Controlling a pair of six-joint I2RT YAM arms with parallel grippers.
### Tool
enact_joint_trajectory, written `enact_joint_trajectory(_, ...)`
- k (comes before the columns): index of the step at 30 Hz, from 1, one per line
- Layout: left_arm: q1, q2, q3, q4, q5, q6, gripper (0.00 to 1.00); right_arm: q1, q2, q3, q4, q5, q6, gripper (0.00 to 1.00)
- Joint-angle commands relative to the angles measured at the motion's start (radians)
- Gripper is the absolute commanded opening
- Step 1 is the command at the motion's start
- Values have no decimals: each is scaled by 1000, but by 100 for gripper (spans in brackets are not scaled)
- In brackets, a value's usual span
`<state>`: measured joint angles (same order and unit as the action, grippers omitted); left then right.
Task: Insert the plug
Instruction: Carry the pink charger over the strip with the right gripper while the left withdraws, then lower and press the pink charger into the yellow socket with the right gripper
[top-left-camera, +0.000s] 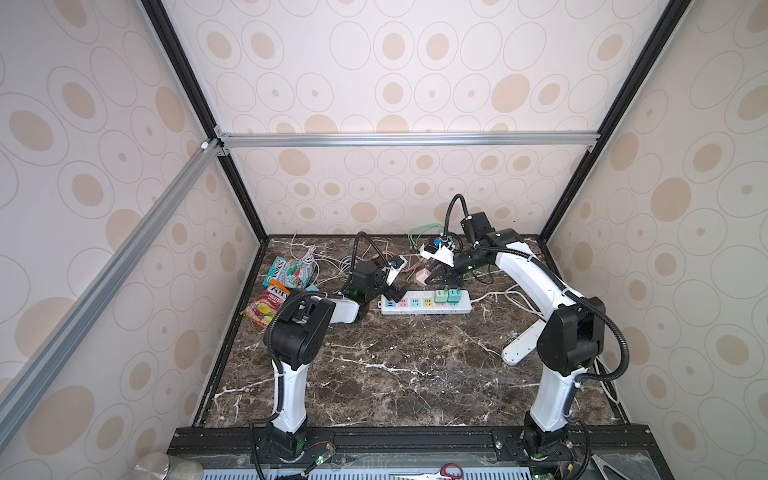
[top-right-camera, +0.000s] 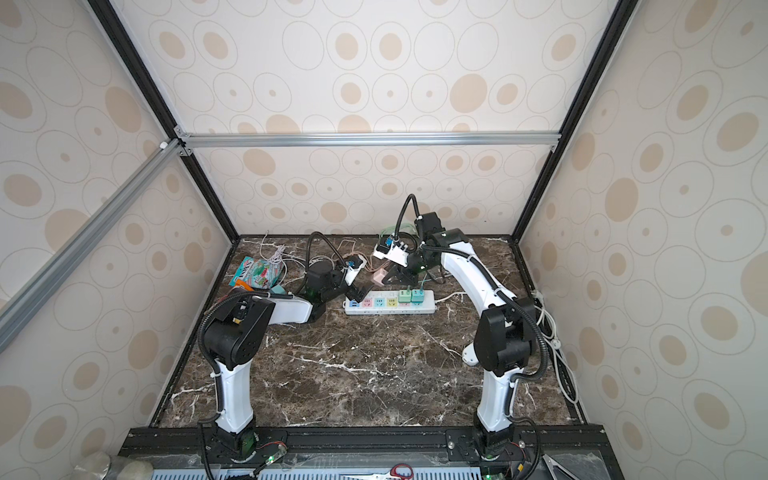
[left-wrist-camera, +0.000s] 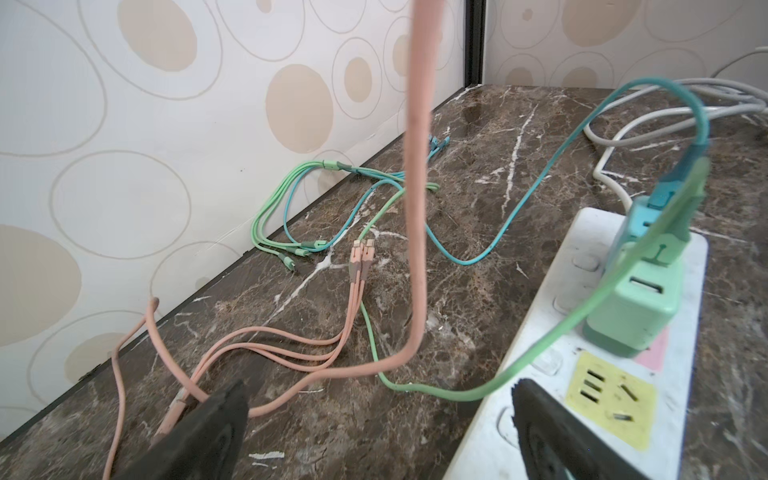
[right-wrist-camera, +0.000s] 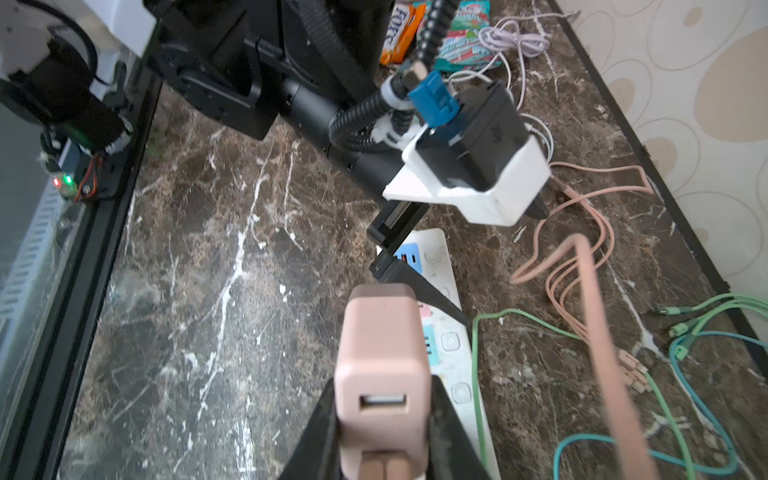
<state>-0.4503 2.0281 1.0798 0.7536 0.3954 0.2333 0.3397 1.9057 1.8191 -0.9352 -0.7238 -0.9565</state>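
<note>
Left of power strip (top-left-camera: 466, 308) lie snack packets (top-left-camera: 277, 291)

In the right wrist view the pink plug (right-wrist-camera: 382, 365) has its prongs out of sight on its far side. With the right gripper (right-wrist-camera: 384, 432) clamped on it, it is cut off by the picture's edge, and the pink cable (right-wrist-camera: 598, 332) beside it is a blur. In the left wrist view the spread fingers (left-wrist-camera: 199, 436) of the left gripper (left-wrist-camera: 380, 384) are cut off by the edge, and one covers part of the power strip (left-wrist-camera: 552, 332). In both top views that gripper hides a little of the strip near its nine o'clock end, and the left arm (top-left-camera: 299, 328) covers the three o'clock side of the snack packets (top-left-camera: 266, 305).
</note>
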Motion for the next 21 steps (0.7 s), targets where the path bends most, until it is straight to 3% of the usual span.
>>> enact_joint_trajectory(1, -9, 17, 30, 59, -48, -24, 98, 35, 53, 51, -173, 139, -177, 0)
enact_joint_trajectory(7, -9, -5, 1, 65, -120, -17, 98, 94, 144, 105, -243, 345, -227, 0)
enact_joint_trajectory(11, -7, -32, -35, 58, -155, -3, 98, 130, 176, 106, -172, 457, -201, 0)
enact_joint_trajectory(21, -8, -139, -143, 63, -261, -37, 98, 153, 215, 126, -143, 606, -246, 0)
